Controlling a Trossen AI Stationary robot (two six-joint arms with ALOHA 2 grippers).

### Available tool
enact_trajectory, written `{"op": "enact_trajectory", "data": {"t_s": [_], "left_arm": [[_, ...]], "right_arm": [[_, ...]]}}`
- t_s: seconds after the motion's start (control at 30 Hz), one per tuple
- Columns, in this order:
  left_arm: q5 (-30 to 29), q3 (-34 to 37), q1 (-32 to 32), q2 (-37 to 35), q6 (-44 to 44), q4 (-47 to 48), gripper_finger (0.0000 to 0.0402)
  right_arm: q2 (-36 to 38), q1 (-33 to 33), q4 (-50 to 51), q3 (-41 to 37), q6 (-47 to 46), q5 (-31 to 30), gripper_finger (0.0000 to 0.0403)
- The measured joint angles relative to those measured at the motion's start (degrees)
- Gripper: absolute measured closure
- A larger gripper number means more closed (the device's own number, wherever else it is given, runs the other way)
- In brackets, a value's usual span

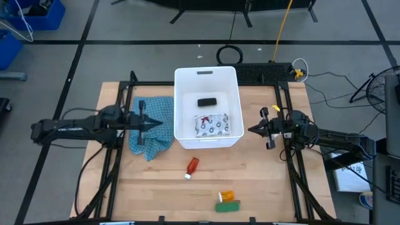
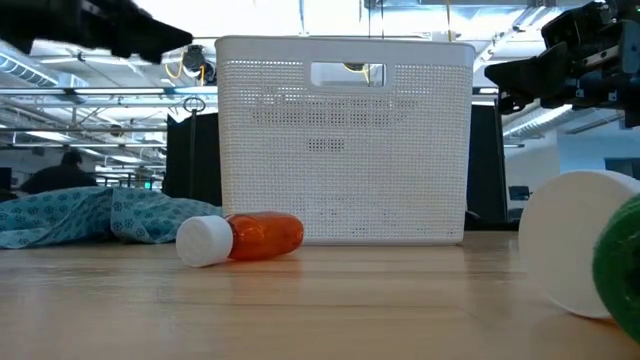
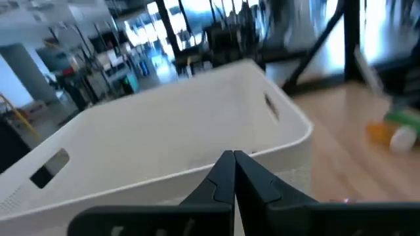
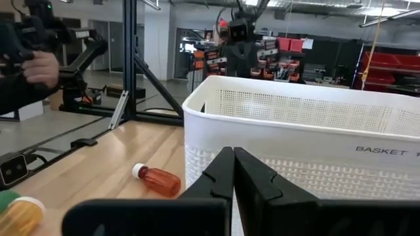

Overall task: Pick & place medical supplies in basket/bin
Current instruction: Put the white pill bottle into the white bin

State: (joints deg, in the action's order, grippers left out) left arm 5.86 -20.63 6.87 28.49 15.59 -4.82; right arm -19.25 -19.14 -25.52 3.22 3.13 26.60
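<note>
Overhead, straight down on the whole bench (image 1: pixel 156 194), white basket (image 1: pixel 208 77) centred. At bench height, level across the wood, close to the red bottle (image 2: pixel 243 238), basket wall (image 2: pixel 345 150) behind. From each wrist, close over shut dark fingers (image 3: pixel 234 172) (image 4: pixel 233 174) toward opposite basket sides. Shared by all four: the basket; by three: the bottle.
</note>
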Motion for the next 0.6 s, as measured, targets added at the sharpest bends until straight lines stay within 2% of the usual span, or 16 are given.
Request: {"op": "enact_trajectory", "data": {"t_s": [0.17,0.33,0.43,0.5,0.6], "left_arm": [[-0.2,8.8,0.0,-5.4,-4.0,-8.0,0.04],[-2.2,16.8,0.0,-5.7,-4.4,-17.6,0.04],[-5.6,20.0,0.0,-5.7,-3.7,-21.3,0.0397],[-8.3,19.6,0.0,-5.6,-3.8,-19.7,0.039],[-10.4,19.5,0.0,-5.7,-3.8,-19.8,0.0383]], "right_arm": [[0.0,0.0,-0.5,0.0,2.3,-4.9,0.0403],[0.0,0.0,-0.5,0.0,1.5,-7.3,0.0403],[0.0,0.0,0.4,0.8,-0.7,-9.9,0.0403],[-0.1,0.0,5.8,3.3,-0.6,-11.1,0.0403],[-0.1,0.1,17.2,12.1,0.9,-13.1,0.0403]]}}
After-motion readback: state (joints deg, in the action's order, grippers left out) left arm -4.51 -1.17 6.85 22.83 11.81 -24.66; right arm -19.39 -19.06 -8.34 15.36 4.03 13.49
